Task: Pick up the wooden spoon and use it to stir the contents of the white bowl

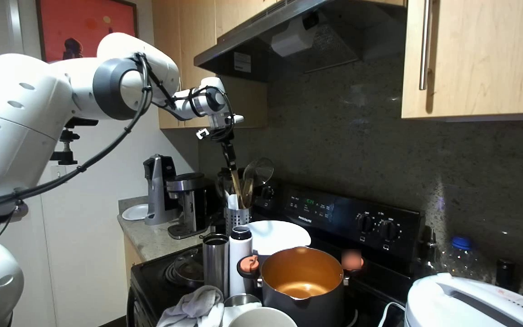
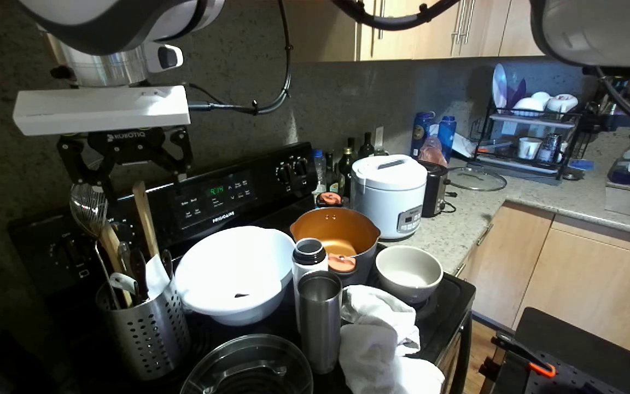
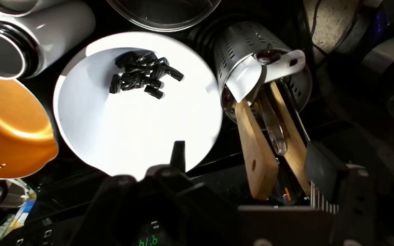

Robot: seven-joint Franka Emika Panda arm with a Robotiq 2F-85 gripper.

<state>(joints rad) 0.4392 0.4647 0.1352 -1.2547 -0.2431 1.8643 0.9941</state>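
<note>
Two light wooden handles stand in the perforated metal holder (image 2: 148, 334). The handle with a hole (image 3: 257, 157) leans away from the bowl; it also shows in an exterior view (image 2: 147, 221). The second wooden handle (image 3: 291, 143) stands beside it. I cannot tell which belongs to the wooden spoon; the lower ends are hidden in the holder. My gripper (image 3: 248, 150) is open above the holder, with the holed handle's top between its fingers, seemingly untouched. The gripper also shows in both exterior views (image 1: 230, 159) (image 2: 145, 185). The white bowl (image 3: 80, 102) (image 1: 279, 234) (image 2: 227, 316) holds several black pieces (image 3: 142, 73).
A slotted metal utensil (image 2: 86, 208) stands close to one finger. A white flask (image 2: 308, 262), steel tumbler (image 2: 319, 328), orange-lined pot (image 2: 367, 230) and glass lid (image 2: 249, 366) surround the bowl. The stove's control panel (image 2: 222, 197) is behind. A range hood (image 1: 288, 36) hangs above.
</note>
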